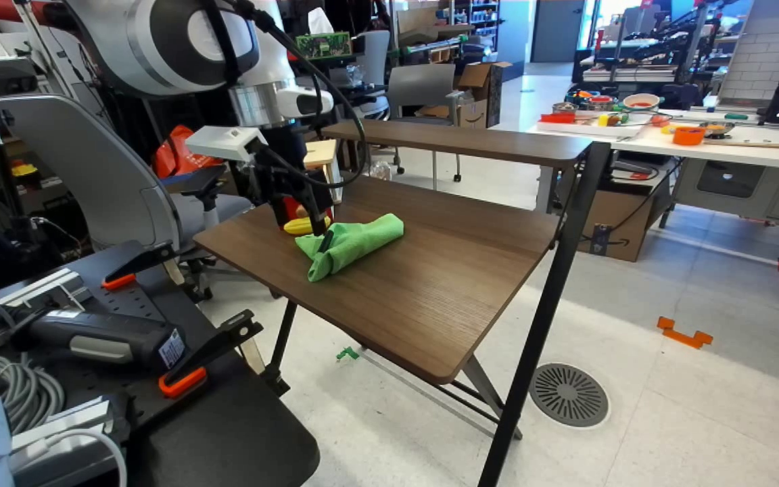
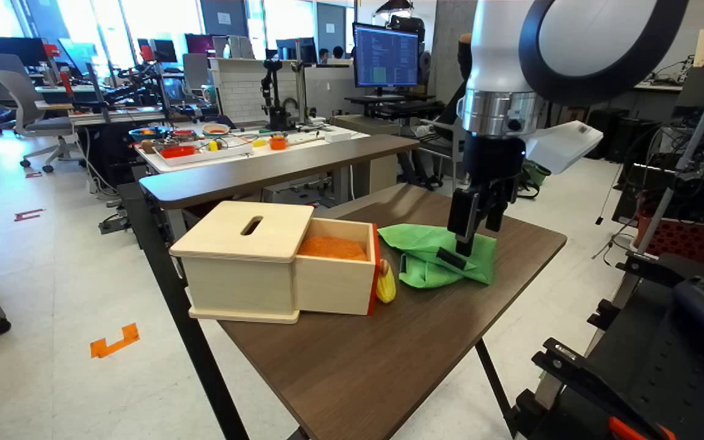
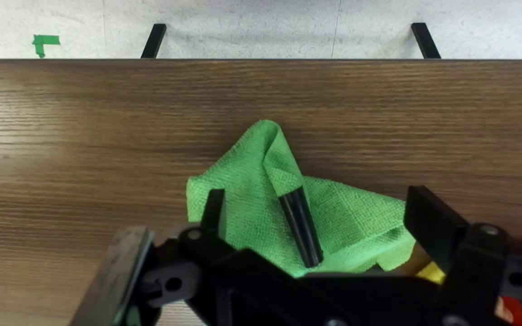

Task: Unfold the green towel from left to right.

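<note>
Spread-fingered Robotiq gripper point(image 3: 317, 203) above a rumpled green towel point(image 3: 254, 206) with a black cylinder point(image 3: 301, 227) protruding from one fold, near a wooden drawer box point(image 2: 239, 281) on the brown desk point(image 1: 430, 297).

Arm point(image 2: 498, 52) reaches in from top edge in both exterior views, rounded and pale, banded dark. Silver wrist collar point(image 2: 498, 114) near upright, black mount point(image 2: 494, 156) directly under it. Pale housing point(image 2: 563, 146) juts sideways beside mount. Tool point(image 3: 316, 201) black, hanging below mount, pointing downward in both exterior views. In wrist view, fingers point(image 3: 215, 213) stand well apart, facing each other, wide gap between.
</note>
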Controlling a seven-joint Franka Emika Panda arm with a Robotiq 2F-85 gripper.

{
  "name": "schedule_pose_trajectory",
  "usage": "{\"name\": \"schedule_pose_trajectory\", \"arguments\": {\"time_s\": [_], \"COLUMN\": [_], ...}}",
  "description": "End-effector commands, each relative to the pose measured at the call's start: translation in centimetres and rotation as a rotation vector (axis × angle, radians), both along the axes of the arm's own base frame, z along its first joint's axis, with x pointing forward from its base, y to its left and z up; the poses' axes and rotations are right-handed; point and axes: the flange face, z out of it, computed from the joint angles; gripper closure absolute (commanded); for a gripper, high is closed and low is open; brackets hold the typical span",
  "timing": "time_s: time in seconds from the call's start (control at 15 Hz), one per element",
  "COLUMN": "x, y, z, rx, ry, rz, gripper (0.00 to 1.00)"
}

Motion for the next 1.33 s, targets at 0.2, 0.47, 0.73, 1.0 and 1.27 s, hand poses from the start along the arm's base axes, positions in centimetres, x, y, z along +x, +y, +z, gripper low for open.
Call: {"name": "schedule_pose_trajectory", "arguments": {"time_s": [0.2, 0.47, 0.73, 1.0, 1.27], "x": [2.3, 3.1, 4.0, 4.7, 5.1], "y": [2.0, 2.6, 2.2, 2.3, 2.3], "z": [-1.5, -2.9, -3.8, -4.5, -4.8], "rx": [0.014, 0.011, 0.005, 0.007, 0.005], "ry": [-0.033, -0.029, -0.036, -0.040, -0.042], "rz": [0.046, 0.056, 0.050, 0.058, 0.063], "gripper": [0.00, 0.00, 0.00, 0.28, 0.59]}}
